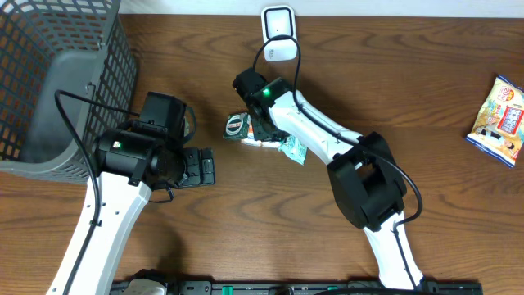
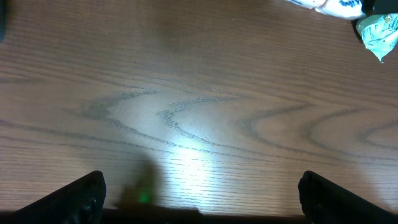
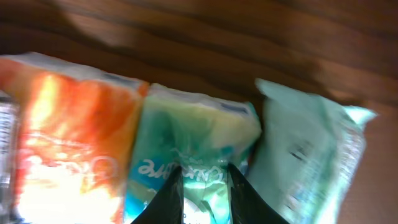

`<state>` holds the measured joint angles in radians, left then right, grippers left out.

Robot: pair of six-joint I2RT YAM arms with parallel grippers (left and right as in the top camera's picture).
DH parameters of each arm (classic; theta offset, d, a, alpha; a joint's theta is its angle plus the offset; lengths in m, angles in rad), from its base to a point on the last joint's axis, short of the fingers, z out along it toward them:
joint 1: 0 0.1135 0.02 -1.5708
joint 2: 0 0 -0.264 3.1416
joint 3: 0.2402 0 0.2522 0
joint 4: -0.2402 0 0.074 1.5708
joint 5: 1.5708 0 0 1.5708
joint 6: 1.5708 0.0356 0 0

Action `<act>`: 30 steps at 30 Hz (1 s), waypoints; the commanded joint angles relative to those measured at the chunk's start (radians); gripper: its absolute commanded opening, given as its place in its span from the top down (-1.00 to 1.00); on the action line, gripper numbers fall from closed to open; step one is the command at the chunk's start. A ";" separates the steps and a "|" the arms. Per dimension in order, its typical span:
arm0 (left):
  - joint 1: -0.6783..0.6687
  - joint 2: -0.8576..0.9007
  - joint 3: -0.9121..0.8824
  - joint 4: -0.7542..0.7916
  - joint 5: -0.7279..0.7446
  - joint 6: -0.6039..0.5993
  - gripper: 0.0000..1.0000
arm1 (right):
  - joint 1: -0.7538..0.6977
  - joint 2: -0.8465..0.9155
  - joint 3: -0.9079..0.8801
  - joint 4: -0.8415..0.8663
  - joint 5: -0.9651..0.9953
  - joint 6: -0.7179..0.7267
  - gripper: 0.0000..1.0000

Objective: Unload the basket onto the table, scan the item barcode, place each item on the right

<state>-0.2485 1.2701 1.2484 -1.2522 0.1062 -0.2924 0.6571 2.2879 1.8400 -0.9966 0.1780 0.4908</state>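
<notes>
Looks like a mock shop checkout: white barcode scanner [image 1: 278, 34], grey wire basket [image 1: 49, 49], snack bag [image 1: 499, 119] and strip of sachets [image 1: 293, 151] on a wood-grain table [image 1: 409, 82].

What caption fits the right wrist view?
Right gripper pinches teal packet, flanked by orange packet and pale-green packet, on wooden table.

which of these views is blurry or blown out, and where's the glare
Overhead: sharp and evenly lit. Left wrist: fairly sharp focus, with a bright glare patch on the table and a faint green glow beside it. Right wrist: the packets sit too close and are blurred, the orange one washed out, the wood behind them dark.
</notes>
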 commanded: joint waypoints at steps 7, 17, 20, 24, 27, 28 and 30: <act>0.003 0.003 -0.004 -0.003 0.009 -0.009 -0.96 | 0.006 0.007 -0.017 0.144 -0.398 -0.073 0.69; 0.003 0.003 -0.004 -0.003 0.009 -0.008 -0.95 | -0.040 0.007 0.107 0.021 -0.390 -0.095 0.57; 0.003 0.003 -0.004 -0.003 0.009 -0.008 -0.95 | -0.067 0.007 0.193 -0.082 -0.390 -0.122 0.47; 0.003 0.003 -0.004 -0.002 0.009 -0.009 -0.95 | -0.096 0.007 0.282 -0.211 -0.382 -0.175 0.19; 0.003 0.003 -0.004 -0.003 0.009 -0.009 -0.96 | -0.100 0.007 0.290 -0.303 -0.274 -0.173 0.12; 0.003 0.003 -0.004 -0.002 0.009 -0.009 -0.96 | -0.099 0.007 0.289 -0.321 -0.241 -0.170 0.11; 0.003 0.003 -0.004 -0.003 0.009 -0.009 -0.96 | -0.092 0.007 0.274 -0.356 -0.130 -0.129 0.07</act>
<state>-0.2489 1.2701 1.2484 -1.2522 0.1062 -0.2924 0.5507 2.2932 2.1189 -1.3300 -0.1139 0.3473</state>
